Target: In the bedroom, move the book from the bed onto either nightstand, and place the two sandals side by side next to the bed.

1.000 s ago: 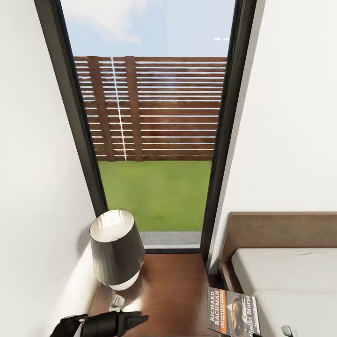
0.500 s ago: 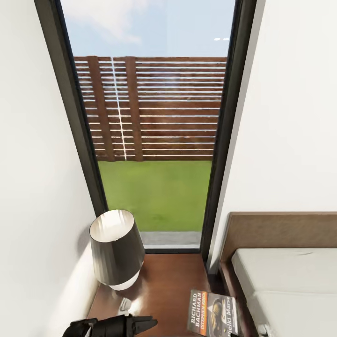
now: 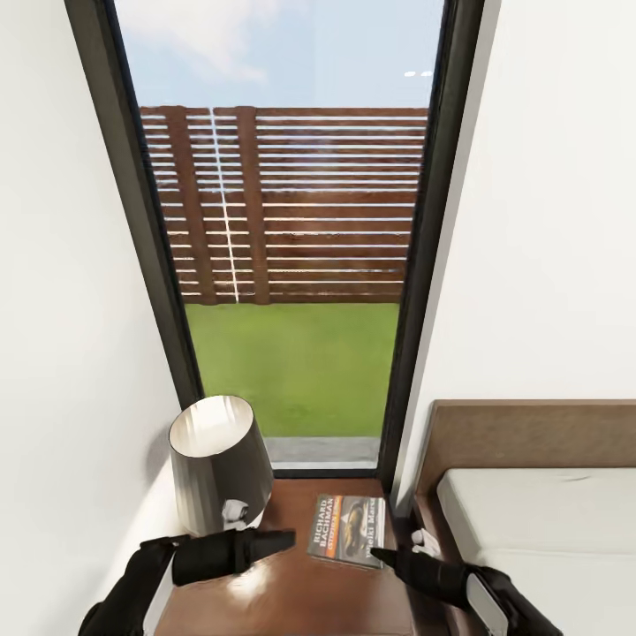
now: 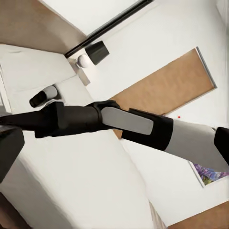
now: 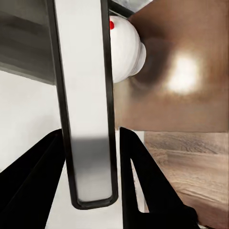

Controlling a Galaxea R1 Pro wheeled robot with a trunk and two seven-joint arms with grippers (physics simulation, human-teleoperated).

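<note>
Right wrist view: my right pincer (image 5: 93,183) is clamped on the book (image 3: 347,529) edge-on, over the nightstand (image 3: 291,592); left pincer (image 3: 287,536) state unclear.

Premises present as a home bedroom. A low bed (image 3: 539,512) with brown wooden headboard and off-white mattress stands beside a glossy reddish-brown nightstand (image 3: 291,592) bearing a dark-shaded lamp (image 3: 219,468). A tall dark-framed window (image 3: 291,265) overlooks lawn and slatted fence.
</note>
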